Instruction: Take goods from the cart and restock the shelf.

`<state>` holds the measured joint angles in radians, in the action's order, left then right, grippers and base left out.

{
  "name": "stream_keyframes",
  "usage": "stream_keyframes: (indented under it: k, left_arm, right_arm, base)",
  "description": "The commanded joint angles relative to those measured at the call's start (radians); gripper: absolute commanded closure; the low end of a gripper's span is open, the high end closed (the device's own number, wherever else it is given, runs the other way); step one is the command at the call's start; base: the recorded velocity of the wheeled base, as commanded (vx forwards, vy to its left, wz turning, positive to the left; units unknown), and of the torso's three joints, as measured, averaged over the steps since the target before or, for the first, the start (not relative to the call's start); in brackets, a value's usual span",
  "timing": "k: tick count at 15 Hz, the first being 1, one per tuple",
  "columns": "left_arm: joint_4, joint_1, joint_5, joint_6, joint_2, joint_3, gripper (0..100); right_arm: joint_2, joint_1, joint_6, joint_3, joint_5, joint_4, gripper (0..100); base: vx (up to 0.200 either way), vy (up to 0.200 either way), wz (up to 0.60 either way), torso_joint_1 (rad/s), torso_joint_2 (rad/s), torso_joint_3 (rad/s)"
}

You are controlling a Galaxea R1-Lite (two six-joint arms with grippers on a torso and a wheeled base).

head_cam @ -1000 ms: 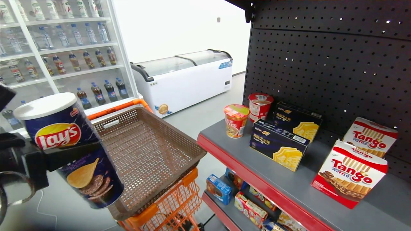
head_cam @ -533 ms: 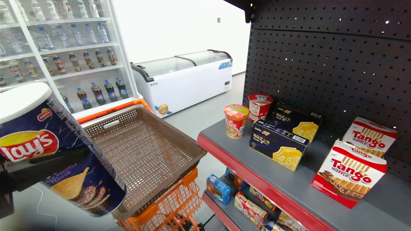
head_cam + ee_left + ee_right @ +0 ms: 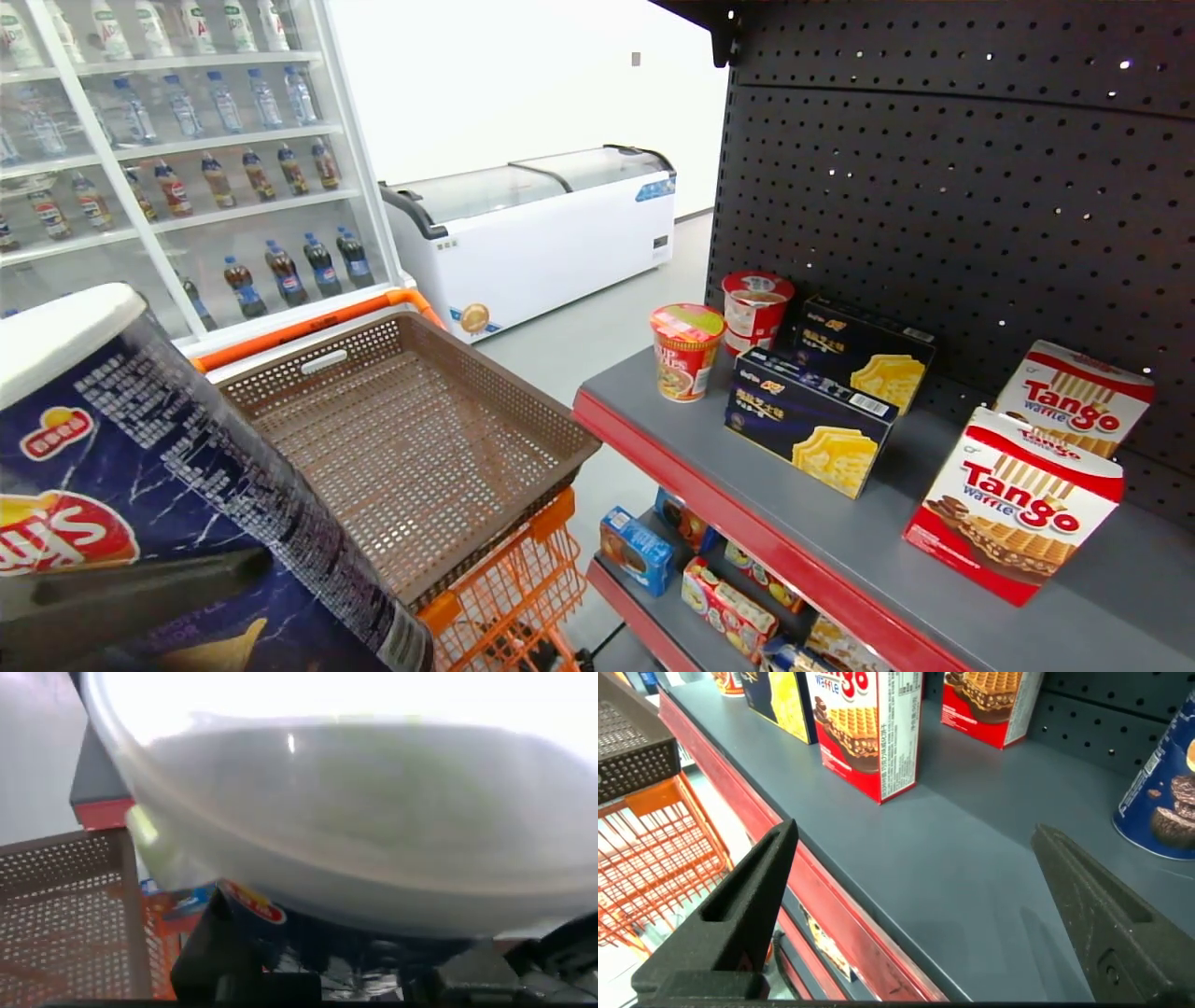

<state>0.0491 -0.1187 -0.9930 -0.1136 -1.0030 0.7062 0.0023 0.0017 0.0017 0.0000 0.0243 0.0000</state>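
Blue chip can [image 3: 168, 485] lifted off the cart [image 3: 504, 597], not yet at the shelf [image 3: 840, 551].
Within the last second my left tool [image 3: 350, 969], clamped across the can's middle, has brought it nearer and further left, so it now hangs at the near left, beside the brown basket [image 3: 411, 439]. Nothing on the shelf has shifted; the wafer boxes [image 3: 1013, 504] stand as before. My right tool [image 3: 920, 905] hovers spread wide over bare shelf at the right, holding nothing. I judge the pick done, and the carry right to that free spot is what remains.
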Motion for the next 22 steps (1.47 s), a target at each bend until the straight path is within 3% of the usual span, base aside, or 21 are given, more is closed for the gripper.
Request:
stream_keyframes:
  k: [1, 2, 8, 15, 22]
  left_arm:
    - [0.008, -0.052, -0.003, 0.0, -0.009, -0.042, 100]
    - [0.008, -0.094, -0.001, 0.0, -0.011, -0.082, 100]
    - [0.038, -0.098, 0.002, 0.0, -0.117, -0.017, 100]
    - [0.037, -0.099, 0.005, 0.002, -0.121, -0.017, 100]
    - [0.037, -0.099, 0.005, 0.002, -0.12, -0.017, 100]
  right_arm:
    - [0.001, 0.0, 0.0, 0.0, 0.0, 0.0, 0]
    - [0.001, 0.0, 0.0, 0.0, 0.0, 0.0, 0]
    - [0.001, 0.0, 0.0, 0.0, 0.0, 0.0, 0]
    - [0.001, 0.0, 0.0, 0.0, 0.0, 0.0, 0]
    - [0.001, 0.0, 0.0, 0.0, 0.0, 0.0, 0]
  base:
    - [0.0, 0.0, 0.0, 0.0, 0.0, 0.0]
    - [0.0, 0.0, 0.0, 0.0, 0.0, 0.0]
    - [0.0, 0.0, 0.0, 0.0, 0.0, 0.0]
    - [0.0, 0.0, 0.0, 0.0, 0.0, 0.0]
    - [0.0, 0.0, -0.6, 0.004, 0.0, 0.004]
